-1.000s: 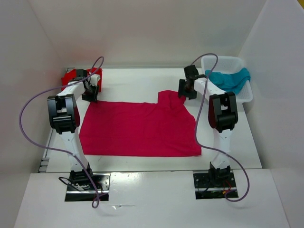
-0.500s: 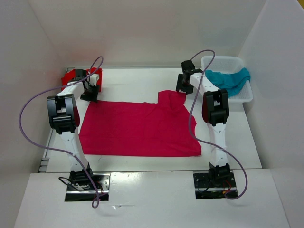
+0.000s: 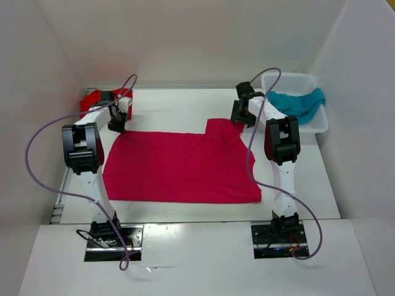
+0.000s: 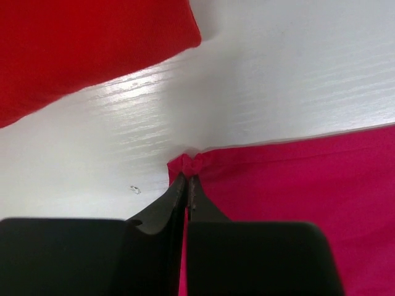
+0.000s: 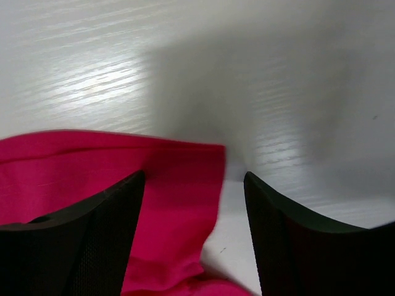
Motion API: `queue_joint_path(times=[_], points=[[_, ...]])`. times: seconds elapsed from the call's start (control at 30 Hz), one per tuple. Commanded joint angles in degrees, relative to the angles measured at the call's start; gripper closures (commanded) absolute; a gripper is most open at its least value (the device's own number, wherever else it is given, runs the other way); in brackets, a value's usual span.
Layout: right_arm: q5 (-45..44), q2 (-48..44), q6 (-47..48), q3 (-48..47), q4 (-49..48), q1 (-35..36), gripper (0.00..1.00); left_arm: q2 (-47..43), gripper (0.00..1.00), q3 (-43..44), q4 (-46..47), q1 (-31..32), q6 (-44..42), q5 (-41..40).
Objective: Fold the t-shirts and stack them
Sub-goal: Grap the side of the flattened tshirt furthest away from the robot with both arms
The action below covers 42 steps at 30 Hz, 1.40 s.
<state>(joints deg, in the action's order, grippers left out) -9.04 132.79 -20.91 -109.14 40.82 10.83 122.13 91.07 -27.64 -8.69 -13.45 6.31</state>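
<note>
A: Start at the near side; where does the crimson-pink shirt (image 3: 182, 166) lie?

B: Flat on the table (image 3: 179, 105), between the two arms; its near hem runs left to right just ahead of the bases; its long axis goes across the table, so from both sets of fingers the cloth spreads back toward the bases.

A: And at its far edge?

B: The left gripper (image 4: 187, 185) has its fingers pressed together on the far-left corner, with a small pucker of pink cloth bunched at the tips; the right gripper (image 5: 194, 179) stands spread over the far-right sleeve corner, a finger to each side of it, nothing pinched; whether its pads touch the cloth I cannot tell.

A: So the coming move turns on the right side?

B: I judge so; each arm is nearest its own corner, and the right one must close on its corner before the far edge can come toward the near hem; a lift by the left alone would likely drag the shirt askew.

A: The surface?

B: Smooth, white, glossy; thin cotton should slide on it easily.

A: And beyond?

B: The red shirt (image 3: 92, 98) lies just behind the left gripper, apart from the pink corner; the teal shirt (image 3: 299, 103) is draped in the white basket (image 3: 287, 75) at far right, near the right gripper; white walls (image 3: 185, 43) close three sides; the free room is toward the bases.
</note>
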Motion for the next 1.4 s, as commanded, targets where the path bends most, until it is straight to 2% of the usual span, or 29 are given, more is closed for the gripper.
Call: queue_joint_path(times=[0.0, 0.17, 0.27, 0.33, 0.37, 0.4, 0.5, 0.63, 0.83, 0.9, 1.1, 1.2, 1.37], points=[[-4.41, -2.8, -0.8, 1.04, 1.46, -0.37, 0.29, -1.45, 1.0, -2.21, -1.98, 0.25, -0.52, 0.73], [-5.19, -3.67, -1.42, 2.35, 1.03, -0.37, 0.28, -2.59, 1.0, -3.35, -1.98, 0.25, -1.05, 0.2], [-2.13, -3.34, -1.42, 3.94, -0.74, -0.37, 0.28, -2.59, 1.0, -3.35, -1.98, 0.25, -1.05, 0.2], [0.68, -1.32, -1.42, 2.8, 0.04, -1.42, 0.35, -2.59, 1.0, -3.35, -1.98, 0.25, -1.05, 0.2], [0.69, -0.52, -1.42, 2.19, 0.05, -1.43, 0.42, -2.59, 1.0, -3.35, -1.98, 0.25, -1.05, 0.2], [0.69, 0.7, -1.42, 2.18, 0.05, -1.43, 0.64, -2.59, 1.0, -3.35, -1.98, 0.25, -1.05, 0.2], [5.23, 1.94, -2.03, 2.79, -0.65, -2.65, 1.0, -3.9, 1.0, -3.35, -2.51, 0.25, -1.58, 1.08], [10.08, -2.87, -1.42, 7.44, -5.56, -3.71, 1.0, -8.21, 1.0, -3.44, -2.51, 0.25, -2.97, 3.71], [15.18, -21.06, 2.54, 15.25, -9.79, -2.49, 1.0, -17.79, 1.0, -8.79, -1.73, 0.77, -10.53, 1.96], [16.68, -27.63, 2.54, 18.42, -8.91, -2.48, 1.0, -22.62, 1.0, -13.09, -1.1, 0.78, -15.36, 0.9], [18.62, -44.62, -0.18, 38.18, -7.6, -0.72, 1.0, -35.01, 1.0, -22.59, -1.36, 1.83, -25.46, -0.24], [18.62, -54.18, -0.8, 43.46, -3.75, -0.2, 1.0, -38.36, 1.0, -26.37, -4.35, 1.83, -27.59, -0.24], [18.62, -61.06, -4.66, 49.63, 3.03, 1.02, 1.0, -43.19, 1.0, -32.08, -8.65, 1.83, -28.9, -0.86]])
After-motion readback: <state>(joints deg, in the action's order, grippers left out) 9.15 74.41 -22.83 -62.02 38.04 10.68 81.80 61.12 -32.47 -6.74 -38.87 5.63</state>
